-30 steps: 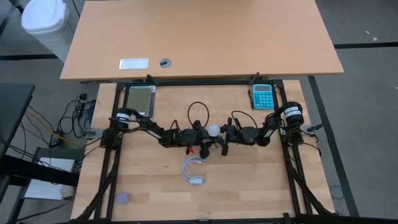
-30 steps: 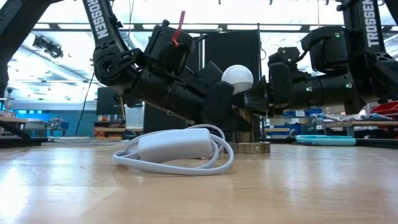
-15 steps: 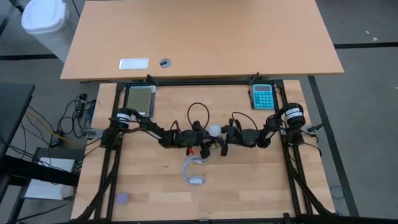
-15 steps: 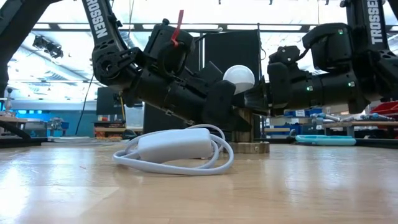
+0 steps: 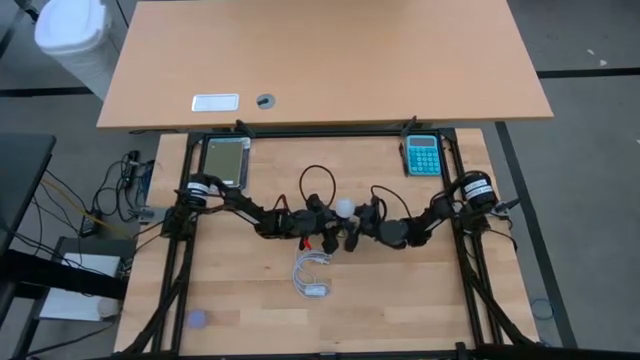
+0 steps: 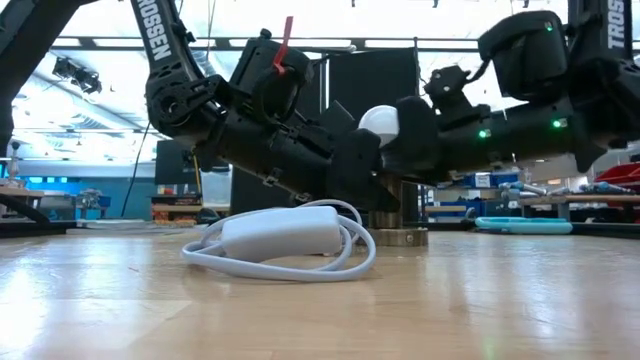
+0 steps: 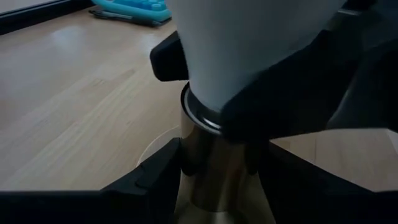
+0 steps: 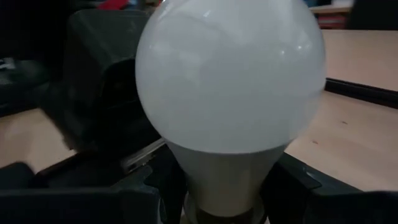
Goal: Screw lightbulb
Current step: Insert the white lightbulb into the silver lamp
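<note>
White capitals "TROSSEN" running down the left arm's upper link (image 6: pixel 163 33) in the low view, the same brand partly cut off as "TROSS" on the right arm's link (image 6: pixel 617 25) at the picture's edge, no other text legible anywhere

Glossy white lightbulb (image 8: pixel 230 87), shiny metal socket (image 7: pixel 214 168), wood-grain table (image 5: pixel 420 290).

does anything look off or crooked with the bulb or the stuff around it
Nothing stands out. The lightbulb sits upright in the metal socket, with both tools at it, and the white cable lies coiled on the table.
</note>
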